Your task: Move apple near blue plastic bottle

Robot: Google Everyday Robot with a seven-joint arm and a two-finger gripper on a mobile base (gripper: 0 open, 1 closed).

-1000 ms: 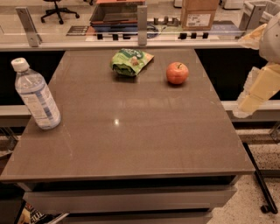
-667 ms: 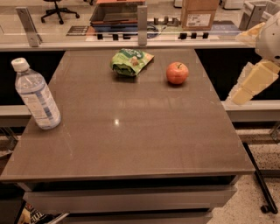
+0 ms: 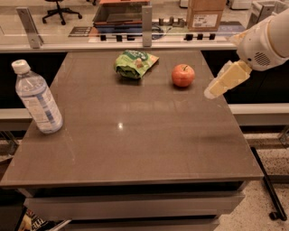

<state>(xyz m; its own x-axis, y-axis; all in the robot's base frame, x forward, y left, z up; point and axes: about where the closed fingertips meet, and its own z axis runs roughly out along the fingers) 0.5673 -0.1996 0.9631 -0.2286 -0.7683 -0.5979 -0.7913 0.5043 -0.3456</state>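
Note:
The apple [image 3: 183, 75], small, round and red-orange with a short stem, sits on the brown table [image 3: 135, 135] toward its far right. The blue plastic bottle [image 3: 37, 99], clear with a white cap and a blue-and-white label, stands upright near the table's left edge, far from the apple. My gripper [image 3: 216, 91] hangs at the end of the white arm over the table's right edge, just right of the apple and apart from it. It holds nothing that I can see.
A green snack bag [image 3: 134, 63] lies left of the apple at the far side of the table. Behind the table runs a counter with posts, a cardboard box [image 3: 205, 13] and a dark tray. An office chair stands far back left.
My arm and gripper have moved left and slightly down, from beyond the table's right side to its right edge, closer to the apple. Apple, bottle and bag have not moved.

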